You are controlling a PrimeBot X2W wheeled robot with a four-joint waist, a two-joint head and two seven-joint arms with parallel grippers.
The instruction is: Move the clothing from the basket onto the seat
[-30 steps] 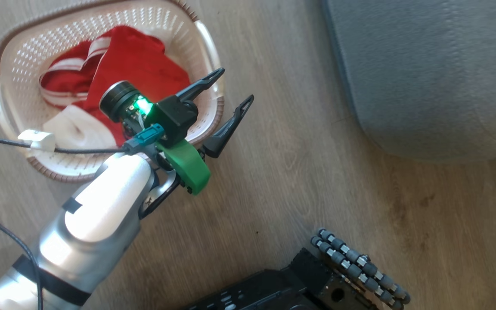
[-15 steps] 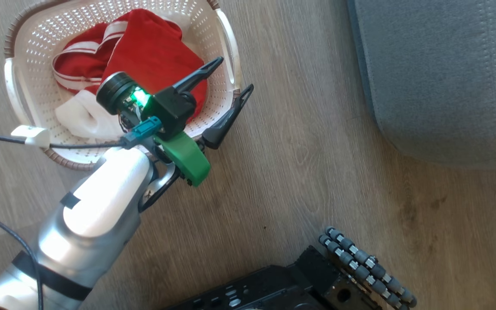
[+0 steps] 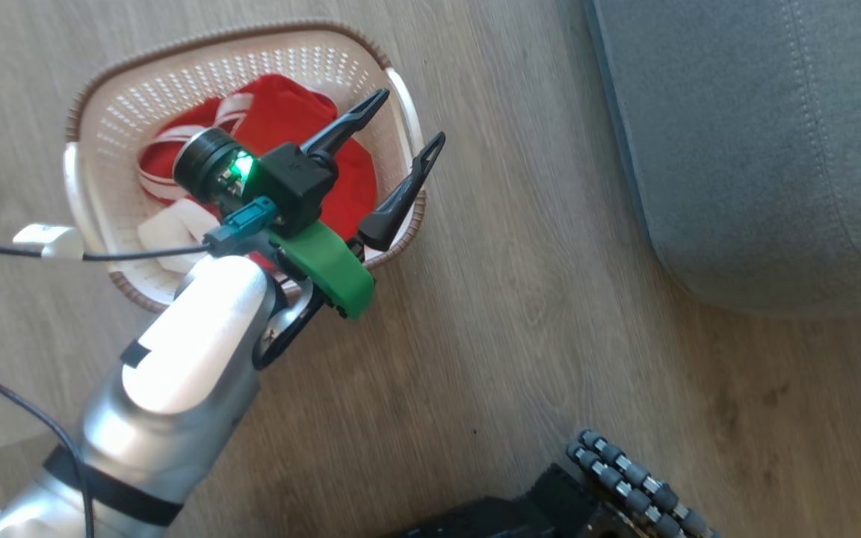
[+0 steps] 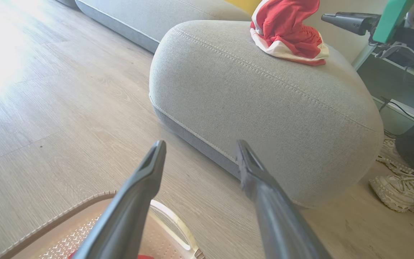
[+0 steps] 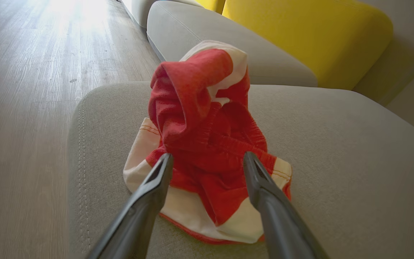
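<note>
The cream basket (image 3: 131,104) stands on the floor at the upper left with red and white clothing (image 3: 273,112) inside. My left gripper (image 3: 410,116) hangs open over the basket's right rim, holding nothing. In the left wrist view the left gripper (image 4: 200,144) points towards the grey seat (image 4: 264,108), with the basket rim (image 4: 67,219) below it. A red and white garment (image 5: 203,118) lies bunched on the seat (image 5: 336,162). My right gripper (image 5: 207,155) is open just before it, the jaws wide apart on either side of the heap.
Wooden floor runs between the basket and the seat (image 3: 759,149). A yellow cushion (image 5: 300,32) and a grey sofa lie behind the seat. Pale shoes (image 4: 397,187) sit on the floor by the seat. My dark base (image 3: 550,508) is at the bottom.
The head camera has shifted, so the basket shows further right and lower. My left gripper stays open and now hangs a little more over the basket.
</note>
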